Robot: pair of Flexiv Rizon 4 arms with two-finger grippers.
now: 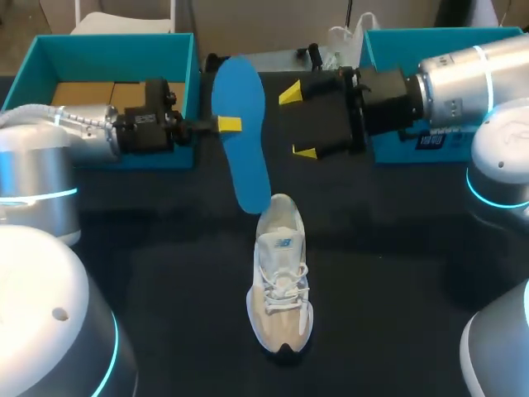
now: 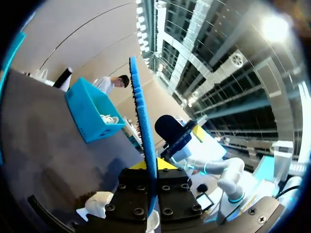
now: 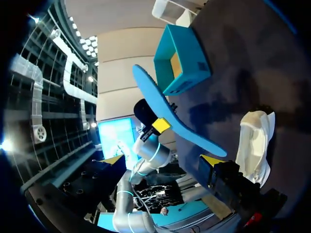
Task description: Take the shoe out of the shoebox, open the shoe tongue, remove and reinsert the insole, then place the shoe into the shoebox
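Insole in left tool

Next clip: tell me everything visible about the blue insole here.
The insole is a thin, flat, bright blue sheet, foam-like, cut to a foot outline. It is out of the shoe and held above the table. The left arm's jaws are shut on one long edge near mid-length; the left wrist view shows it edge-on. Its lower end hangs near the shoe's heel, seemingly not touching. The right arm's jaws stand open beside it, apart.
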